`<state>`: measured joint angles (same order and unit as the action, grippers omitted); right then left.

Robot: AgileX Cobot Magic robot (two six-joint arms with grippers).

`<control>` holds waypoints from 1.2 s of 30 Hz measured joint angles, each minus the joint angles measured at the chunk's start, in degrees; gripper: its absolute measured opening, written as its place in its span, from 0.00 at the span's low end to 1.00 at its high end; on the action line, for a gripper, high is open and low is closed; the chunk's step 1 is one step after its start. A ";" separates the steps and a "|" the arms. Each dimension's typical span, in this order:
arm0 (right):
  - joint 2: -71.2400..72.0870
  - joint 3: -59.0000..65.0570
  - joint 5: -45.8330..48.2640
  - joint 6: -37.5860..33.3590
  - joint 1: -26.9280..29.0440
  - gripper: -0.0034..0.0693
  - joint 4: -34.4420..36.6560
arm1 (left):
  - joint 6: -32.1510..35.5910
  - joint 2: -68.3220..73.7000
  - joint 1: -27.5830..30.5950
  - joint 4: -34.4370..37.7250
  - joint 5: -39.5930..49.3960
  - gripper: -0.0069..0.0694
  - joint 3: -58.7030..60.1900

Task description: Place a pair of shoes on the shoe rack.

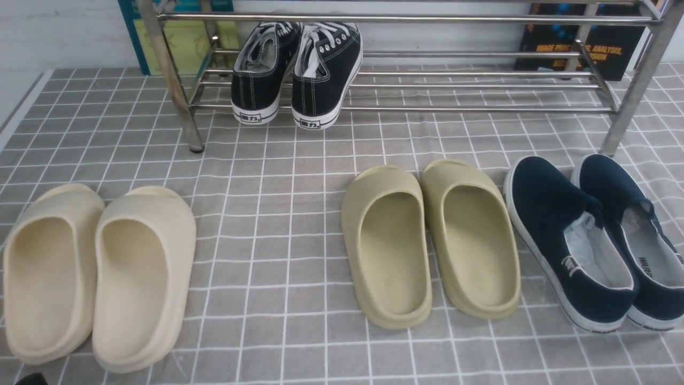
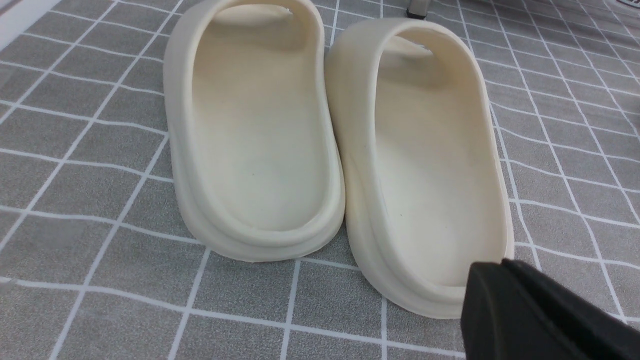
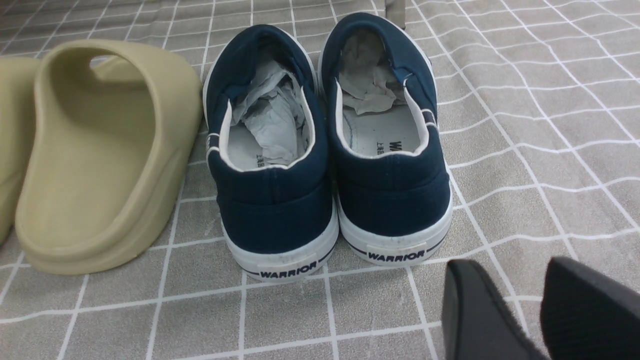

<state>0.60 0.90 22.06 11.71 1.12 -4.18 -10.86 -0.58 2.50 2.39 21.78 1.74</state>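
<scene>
The pair of shoes, two black canvas sneakers (image 1: 296, 72) with white laces and soles, rests side by side on the lower bars of the shoe rack (image 1: 427, 19). They sit towards its left end, with their heels pointing at me. My left gripper (image 2: 505, 266) is shut with nothing in it and hovers by the heel of the right beige slipper (image 2: 425, 150). My right gripper (image 3: 512, 267) is open and empty, just behind the heel of the right navy slip-on (image 3: 390, 150). Both grippers are far from the sneakers.
On the grey checked cloth (image 1: 278, 176) stand three pairs: beige slippers (image 1: 96, 272) at the left, olive slippers (image 1: 427, 240) in the middle and navy slip-ons (image 1: 593, 240) at the right. Books lean behind the rack: one teal (image 1: 181, 37), one black (image 1: 582, 48).
</scene>
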 joint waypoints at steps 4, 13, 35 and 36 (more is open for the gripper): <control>0.00 0.00 0.00 0.00 0.00 0.38 0.00 | 0.00 0.00 0.00 0.00 0.13 0.08 0.00; 0.00 0.00 0.00 0.00 0.00 0.38 0.00 | 0.00 0.00 0.00 0.00 0.16 0.08 0.00; 0.00 0.00 0.00 0.00 0.00 0.38 0.00 | 0.00 0.00 0.00 0.00 0.18 0.10 0.00; 0.00 0.00 0.00 0.00 0.00 0.38 0.00 | 0.00 0.00 0.00 0.00 0.18 0.10 0.00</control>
<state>0.60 0.90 22.06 11.71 1.12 -4.18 -10.86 -0.58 2.50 2.39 21.97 1.74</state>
